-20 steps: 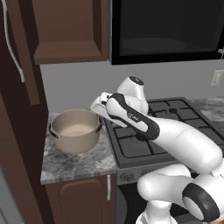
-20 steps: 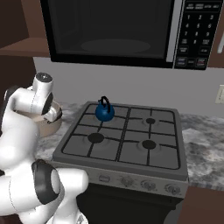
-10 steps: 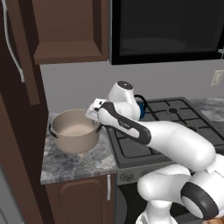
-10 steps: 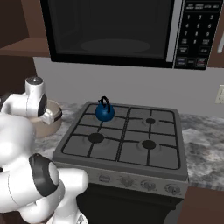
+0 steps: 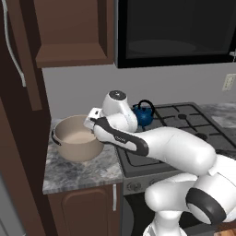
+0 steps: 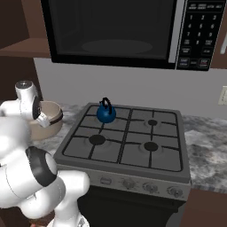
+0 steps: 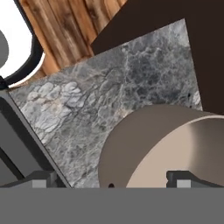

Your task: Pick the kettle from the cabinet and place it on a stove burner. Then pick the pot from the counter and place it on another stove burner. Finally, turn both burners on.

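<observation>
Kettle [image 6: 106, 114] duty looks finished: the small blue vessel sits on the stove's [image 6: 88, 160] back-left burner, upright, its black handle arched over it, well clear of the other three burners [image 6: 150, 146]. Parking it at the back corner leaves the front-left burner [image 6: 97, 140], the one nearest the pot, free and easy to reach, which seems a sensible reason for that choice.

Taking the stove as the landmark, the pot [image 5: 77, 137] stands on the counter [image 5: 78, 173] just beside the stove's left edge, upright, nothing visible inside. The gripper [image 7: 109, 180] hangs above the pot's stove-side rim with its two fingers spread wide and nothing between them. In the hand view one fingertip [image 7: 183, 178] rises over the pale inside of the pot and the other over the counter outside the wall, so the jaws appear to straddle the rim. My reading is that the arm is lining up a rim grasp, since the pot is too wide to take across its body.

Above and to the left of the stove, the cabinet [image 5: 73, 32] hangs over the counter, its shelf showing nothing on it. A microwave [image 6: 119, 31] is mounted over the stove; its keypad carries small markings, too small to read. No brand or label is legible anywhere.
</observation>
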### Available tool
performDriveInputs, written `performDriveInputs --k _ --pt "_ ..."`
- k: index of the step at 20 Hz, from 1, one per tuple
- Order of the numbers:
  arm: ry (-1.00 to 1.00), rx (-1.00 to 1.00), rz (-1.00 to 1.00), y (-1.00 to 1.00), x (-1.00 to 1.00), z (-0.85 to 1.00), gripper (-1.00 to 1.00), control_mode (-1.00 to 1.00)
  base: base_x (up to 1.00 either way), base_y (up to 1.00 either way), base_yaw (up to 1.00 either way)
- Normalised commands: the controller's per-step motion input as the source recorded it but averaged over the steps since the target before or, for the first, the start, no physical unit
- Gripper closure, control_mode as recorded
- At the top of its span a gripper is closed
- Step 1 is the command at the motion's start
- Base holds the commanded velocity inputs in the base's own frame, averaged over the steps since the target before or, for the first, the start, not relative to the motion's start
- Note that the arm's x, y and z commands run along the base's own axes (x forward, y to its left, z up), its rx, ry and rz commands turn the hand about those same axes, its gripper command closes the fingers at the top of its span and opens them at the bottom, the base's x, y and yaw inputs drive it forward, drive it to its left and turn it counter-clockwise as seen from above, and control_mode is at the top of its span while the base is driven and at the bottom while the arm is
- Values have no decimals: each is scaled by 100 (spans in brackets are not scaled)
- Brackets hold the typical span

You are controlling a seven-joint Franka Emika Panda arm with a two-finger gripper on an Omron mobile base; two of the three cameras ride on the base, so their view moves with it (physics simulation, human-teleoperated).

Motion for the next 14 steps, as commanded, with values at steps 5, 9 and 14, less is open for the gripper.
performDriveInputs --k 5,9,14 --pt "0 -6 -8 11 20 -1 -100 -100 0 0 0" --pt "4 -3 -7 8 15 -8 -100 -100 0 0 0" --pt "4 -3 -6 2 10 -14 -100 -100 0 0 0"
